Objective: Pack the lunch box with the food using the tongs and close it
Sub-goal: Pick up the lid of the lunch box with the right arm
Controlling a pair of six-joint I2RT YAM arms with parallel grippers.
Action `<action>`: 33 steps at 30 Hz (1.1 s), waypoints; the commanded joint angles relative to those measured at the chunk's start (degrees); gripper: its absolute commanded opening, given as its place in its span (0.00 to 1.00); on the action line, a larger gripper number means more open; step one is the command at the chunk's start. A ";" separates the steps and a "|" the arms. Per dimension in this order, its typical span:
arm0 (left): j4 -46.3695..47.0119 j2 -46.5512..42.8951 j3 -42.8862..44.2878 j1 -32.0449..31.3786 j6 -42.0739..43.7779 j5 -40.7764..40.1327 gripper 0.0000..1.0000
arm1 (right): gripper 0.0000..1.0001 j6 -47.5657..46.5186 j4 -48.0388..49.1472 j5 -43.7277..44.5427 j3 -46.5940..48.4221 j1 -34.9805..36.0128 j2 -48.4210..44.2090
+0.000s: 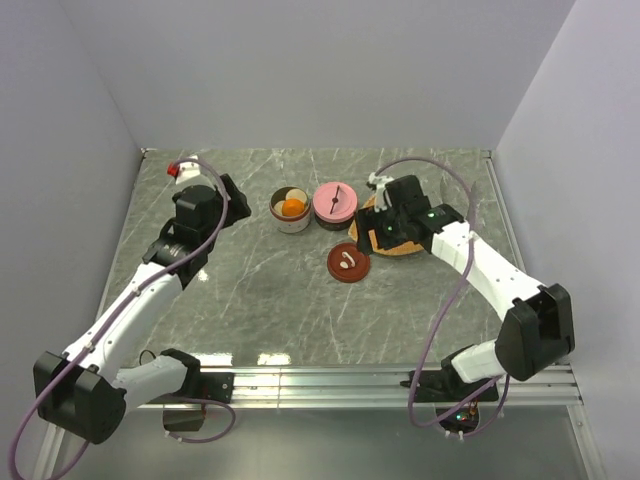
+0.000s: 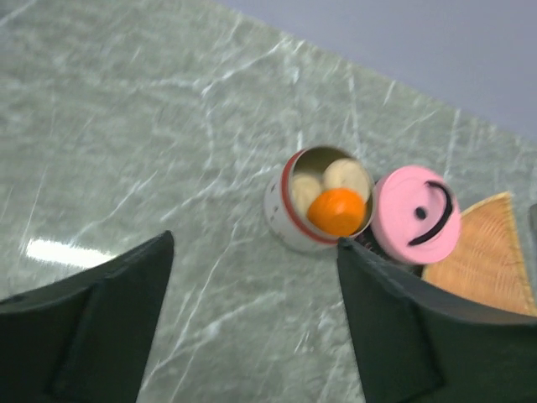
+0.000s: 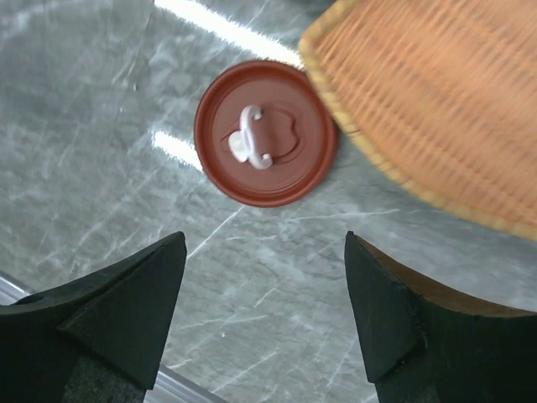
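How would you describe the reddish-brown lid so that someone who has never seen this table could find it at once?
On the grey marbled table, find the orange woven tray on the right side. Just off its near-left edge lies a flat reddish-brown round lid. Unlike the pink lid with a black strap farther back, this one has a small white loop handle in its middle.

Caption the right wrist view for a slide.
Right gripper, jaws open, pointing down toward a red-brown lid with a white handle beside the orange woven tray.
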 commanded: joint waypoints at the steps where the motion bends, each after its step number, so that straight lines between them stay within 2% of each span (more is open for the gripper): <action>1: -2.17 -2.93 -1.39 0.53 -2.60 -1.72 0.88 | 0.82 -1.04 3.75 -0.48 -1.59 2.47 2.25; 5: -4.72 -4.16 -1.05 0.71 -2.51 -2.61 0.90 | 0.73 -0.78 6.30 -0.22 -3.78 5.28 5.42; 6: -5.60 -4.42 -0.87 0.97 -2.42 -2.60 0.94 | 0.71 -0.34 7.00 -0.04 -4.05 6.07 6.47; 10: -7.27 -4.60 -0.08 1.85 -2.07 -1.12 0.95 | 0.62 0.98 9.56 0.31 -3.88 6.61 9.54; 20: -10.79 -4.60 2.12 2.73 -1.20 -0.06 0.97 | 0.59 1.77 13.78 2.94 0.25 7.84 17.90; 23: -11.23 -4.87 2.38 2.99 -0.49 -0.14 0.97 | 0.55 1.77 14.56 3.99 1.56 7.92 19.66; 26: -11.84 -5.13 2.38 3.52 -0.05 0.21 0.97 | 0.48 1.68 14.57 4.79 2.88 8.01 21.42; 30: -12.11 -5.39 2.30 4.14 0.48 0.65 0.97 | 0.25 1.60 14.57 6.28 3.33 8.19 22.12; 33: -11.67 -5.31 2.12 4.93 1.09 1.26 0.97 | 0.14 1.16 13.95 6.72 3.15 8.45 21.60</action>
